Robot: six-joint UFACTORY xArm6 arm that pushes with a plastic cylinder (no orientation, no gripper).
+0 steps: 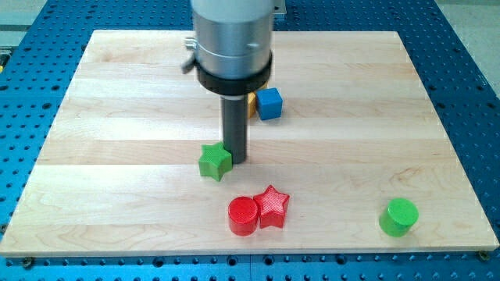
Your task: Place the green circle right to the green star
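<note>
The green star (214, 161) lies near the middle of the wooden board (117, 117). The green circle (399, 216) stands far off at the view's lower right, near the board's bottom edge. My tip (237, 161) rests on the board just to the right of the green star, touching or almost touching its right side. The rod rises from there to the grey arm housing (233, 39) at the view's top.
A red circle (243, 215) and a red star (272, 206) sit side by side below the green star. A blue cube (269, 103) lies above and right of my tip, with a yellow block (251, 102) mostly hidden behind the rod.
</note>
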